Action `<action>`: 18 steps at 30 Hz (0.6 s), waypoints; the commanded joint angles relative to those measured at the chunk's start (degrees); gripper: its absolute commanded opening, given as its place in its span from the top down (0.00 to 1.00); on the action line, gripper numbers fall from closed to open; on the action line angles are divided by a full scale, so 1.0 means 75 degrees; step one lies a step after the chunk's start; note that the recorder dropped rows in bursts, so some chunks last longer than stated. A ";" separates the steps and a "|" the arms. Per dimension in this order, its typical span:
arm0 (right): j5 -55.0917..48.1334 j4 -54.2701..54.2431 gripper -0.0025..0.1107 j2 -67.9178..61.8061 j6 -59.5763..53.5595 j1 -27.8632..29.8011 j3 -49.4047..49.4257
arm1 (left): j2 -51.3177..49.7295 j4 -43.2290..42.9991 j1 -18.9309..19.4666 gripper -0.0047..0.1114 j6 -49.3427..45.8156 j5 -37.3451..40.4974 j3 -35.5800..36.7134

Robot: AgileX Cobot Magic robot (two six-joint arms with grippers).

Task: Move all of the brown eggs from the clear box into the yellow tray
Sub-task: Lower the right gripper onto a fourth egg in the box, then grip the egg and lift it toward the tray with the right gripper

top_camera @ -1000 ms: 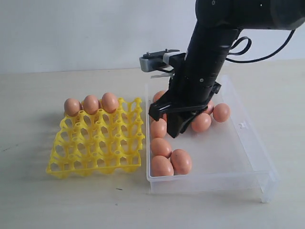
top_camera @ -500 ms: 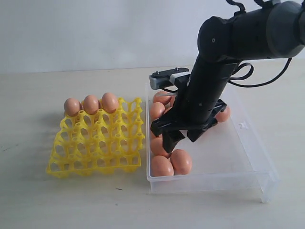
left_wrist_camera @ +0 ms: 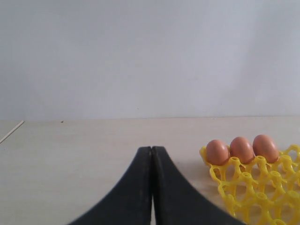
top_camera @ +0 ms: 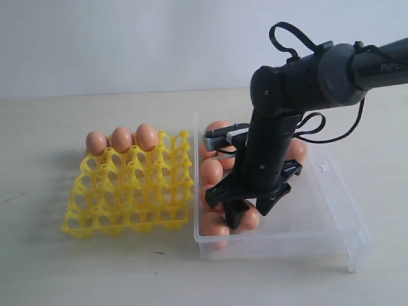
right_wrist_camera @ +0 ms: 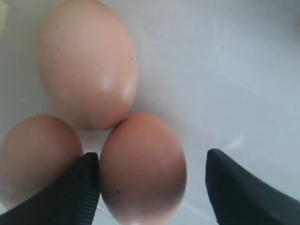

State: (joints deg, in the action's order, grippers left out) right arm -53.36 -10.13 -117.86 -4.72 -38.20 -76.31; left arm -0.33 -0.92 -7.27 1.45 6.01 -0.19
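Three brown eggs (top_camera: 121,139) sit in the back row of the yellow tray (top_camera: 127,197). Several more lie along the left side of the clear box (top_camera: 331,185), such as one egg (top_camera: 211,171). My right gripper (top_camera: 248,215) is down in the box's front left corner, open, with its jaws either side of one egg (right_wrist_camera: 143,166). One finger (right_wrist_camera: 77,187) touches that egg; the other finger (right_wrist_camera: 234,187) stands apart. Two eggs (right_wrist_camera: 86,65) lie beside it. My left gripper (left_wrist_camera: 152,150) is shut and empty, held back from the tray (left_wrist_camera: 262,187).
The front of the box's right half shows bare floor (top_camera: 306,210). The tray's front rows are open cups with pointed posts. The right arm (top_camera: 280,127) leans over the box and hides some of the eggs behind it.
The right arm has come down and toward the box's front, lowering its open gripper from above the middle eggs to around an egg near the front left corner.
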 commanded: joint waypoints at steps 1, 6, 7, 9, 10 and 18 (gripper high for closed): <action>0.0056 0.0100 0.53 -0.0094 0.0039 0.0024 0.0048 | 0.0044 0.0056 -0.0019 0.96 0.0027 -0.0017 0.0025; 0.0056 0.0118 0.86 0.0067 0.0039 0.0024 0.0048 | 0.0044 0.0056 -0.0019 0.96 0.0027 -0.0017 0.0025; 0.0056 0.0194 0.97 0.0258 0.0039 0.0024 0.0048 | 0.0044 0.0056 -0.0019 0.96 0.0027 -0.0017 0.0025; 0.0210 0.0340 0.98 0.0710 0.0039 0.0024 0.0048 | 0.0044 0.0056 -0.0019 0.96 0.0027 -0.0017 0.0025; 0.0397 0.0360 0.98 0.1107 0.0039 0.0024 0.0048 | 0.0044 0.0056 -0.0019 0.96 0.0027 -0.0017 0.0025; 0.4329 -0.1662 0.98 0.2060 -0.0350 -0.0159 0.0048 | 0.0044 0.0056 -0.0019 0.96 0.0027 -0.0017 0.0025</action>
State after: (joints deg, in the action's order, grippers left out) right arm -27.97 -19.30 -101.19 -5.82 -38.49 -76.29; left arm -0.33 -0.92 -7.27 1.45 6.01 -0.19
